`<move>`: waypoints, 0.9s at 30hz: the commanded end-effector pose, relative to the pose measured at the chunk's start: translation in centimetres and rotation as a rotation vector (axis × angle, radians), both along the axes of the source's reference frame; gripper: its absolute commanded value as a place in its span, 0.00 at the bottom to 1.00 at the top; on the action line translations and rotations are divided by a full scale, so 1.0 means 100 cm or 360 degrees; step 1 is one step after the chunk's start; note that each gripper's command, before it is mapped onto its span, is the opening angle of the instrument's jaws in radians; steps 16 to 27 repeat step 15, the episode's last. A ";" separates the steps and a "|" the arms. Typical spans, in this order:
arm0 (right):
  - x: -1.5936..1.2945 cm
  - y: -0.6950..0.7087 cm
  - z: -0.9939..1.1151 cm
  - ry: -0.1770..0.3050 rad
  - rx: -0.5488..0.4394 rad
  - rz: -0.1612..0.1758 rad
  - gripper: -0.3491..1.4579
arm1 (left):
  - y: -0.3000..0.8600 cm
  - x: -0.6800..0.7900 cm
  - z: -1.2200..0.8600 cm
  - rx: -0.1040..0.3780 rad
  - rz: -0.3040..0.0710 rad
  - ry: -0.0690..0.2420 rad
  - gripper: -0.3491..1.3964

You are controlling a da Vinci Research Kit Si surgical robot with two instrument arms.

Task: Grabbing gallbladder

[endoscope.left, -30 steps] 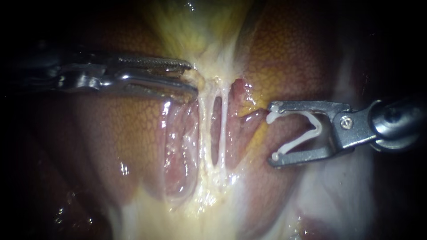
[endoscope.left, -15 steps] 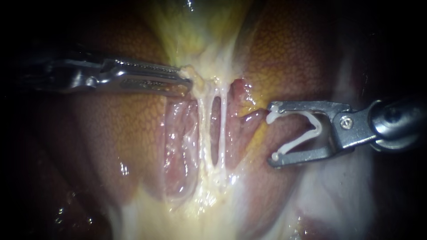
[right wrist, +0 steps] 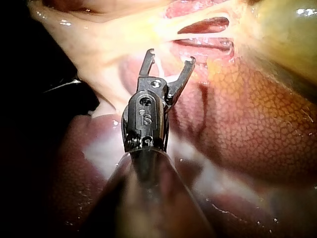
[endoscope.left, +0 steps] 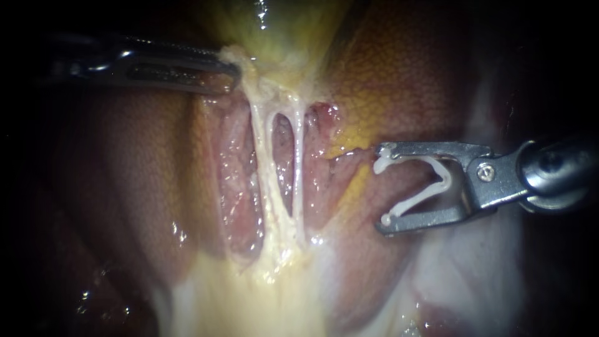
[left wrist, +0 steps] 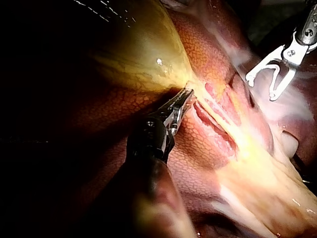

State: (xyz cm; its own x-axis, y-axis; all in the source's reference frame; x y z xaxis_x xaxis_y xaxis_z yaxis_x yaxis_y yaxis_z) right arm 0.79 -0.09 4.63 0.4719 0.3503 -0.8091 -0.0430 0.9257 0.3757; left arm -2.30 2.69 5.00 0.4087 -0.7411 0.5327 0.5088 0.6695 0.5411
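Observation:
The yellow-green gallbladder (endoscope.left: 284, 31) lies at the top of the endoscope view. My left instrument (endoscope.left: 232, 67) has its jaws shut on pale tissue at the gallbladder's lower end. Below the grip, two pale tubes, a left tube (endoscope.left: 261, 156) and a right tube (endoscope.left: 299, 168), run down stretched, with a gap between them. My right instrument (endoscope.left: 382, 187) stands to their right, apart from them. Its jaws stand wide apart and hold a white clip (endoscope.left: 445, 179) that touches both. In the left wrist view, my left instrument (left wrist: 188, 95) grips at the gallbladder's (left wrist: 143, 54) edge.
Mottled brown liver (endoscope.left: 143, 181) lies on both sides of the tubes. Raw pink tissue (endoscope.left: 234, 181) borders the left tube. Pale yellow fatty tissue (endoscope.left: 249, 293) spreads below where the tubes meet. In the right wrist view, my right instrument (right wrist: 171, 55) points at the tubes (right wrist: 203, 25).
My left instrument's jaws closed on the gallbladder's tissue and drew it up and to the left. The two tubes are longer and tauter. The right instrument has not moved.

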 end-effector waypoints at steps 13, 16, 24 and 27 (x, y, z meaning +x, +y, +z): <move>0.0000 0.0001 0.0001 0.0000 0.0000 0.0000 0.52 | -0.0001 0.0004 -0.0001 -0.0006 -0.0018 0.0014 0.00; 0.0000 0.0001 0.0001 0.0000 0.0000 0.0000 0.52 | -0.0001 0.0004 -0.0001 -0.0006 -0.0020 0.0015 0.00; 0.0000 0.0001 0.0001 0.0000 0.0000 0.0000 0.52 | -0.0001 0.0004 -0.0001 -0.0006 -0.0020 0.0015 0.00; 0.0000 0.0001 0.0001 0.0000 0.0000 0.0000 0.52 | -0.0001 0.0004 -0.0001 -0.0006 -0.0020 0.0015 0.00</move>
